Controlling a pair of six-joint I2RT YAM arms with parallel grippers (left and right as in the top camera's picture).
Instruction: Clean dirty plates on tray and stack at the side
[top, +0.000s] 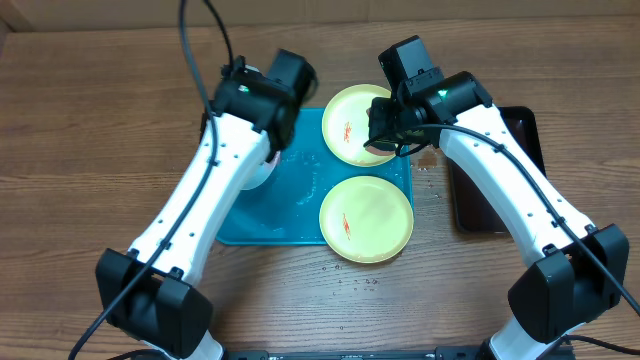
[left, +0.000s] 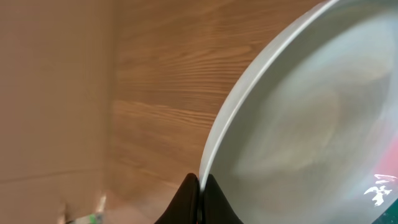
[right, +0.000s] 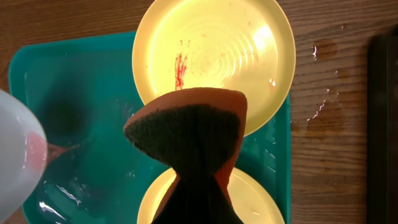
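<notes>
Sponge (right: 186, 127) above tray (top: 290, 212), long axis left-right

Sponge (right: 186, 127) in the right gripper (right: 198, 186): coarse, matt scouring face. Yellow plate (right: 236, 43) ahead: smooth, glossy. Tray (right: 81, 81) beneath: glossy, wet plastic. Table (right: 336, 137): matt wood.

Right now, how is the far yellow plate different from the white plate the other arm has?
The far yellow plate lies on the tray, free; the white plate is pinched at its rim by the left gripper. The far yellow plate is yellow with a red smear; the white plate is pale whitish-blue. Both are round.
</notes>
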